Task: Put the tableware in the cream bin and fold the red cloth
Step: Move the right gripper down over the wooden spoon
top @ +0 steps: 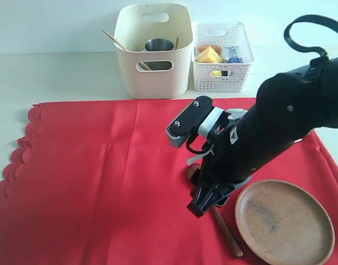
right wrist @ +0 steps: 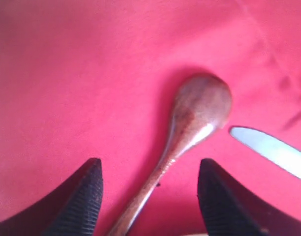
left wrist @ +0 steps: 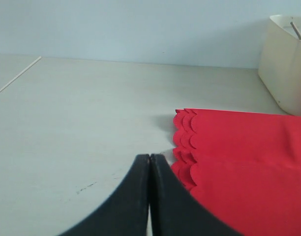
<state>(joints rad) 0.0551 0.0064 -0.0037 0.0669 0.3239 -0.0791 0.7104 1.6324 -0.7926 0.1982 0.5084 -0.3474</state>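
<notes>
- The red cloth (top: 103, 182) lies spread flat over the near part of the pale worktop (top: 58, 77), with its scalloped edge along the left side.
- The cream bin (top: 153, 55) stands on the bare worktop just beyond the cloth's far edge. The white lattice basket (top: 221, 55) stands just beside it on the right and holds food items.
- Inside the cream bin, the steel cup (top: 158, 45) sits upright, and the wooden chopsticks (top: 116, 40) lean out over the bin's left rim.
- The right end effector (right wrist: 149, 169) is down low over the cloth, right of centre. Its fingers are spread wide on either side of the dark wooden spoon (right wrist: 190, 123) and are not touching it.
- The spoon lies flat on the cloth, with its handle running towards the near edge.
- The steel knife (right wrist: 271, 150) lies on the cloth near the spoon's bowl, and only its blade tip shows.
- The round brown wooden plate (top: 285, 221) rests on the cloth at the near right, just beside the spoon's handle.
- The left end effector (left wrist: 149, 196) has its fingers pressed together and holds nothing. It is above the bare worktop, just beside the cloth's scalloped edge.
</notes>
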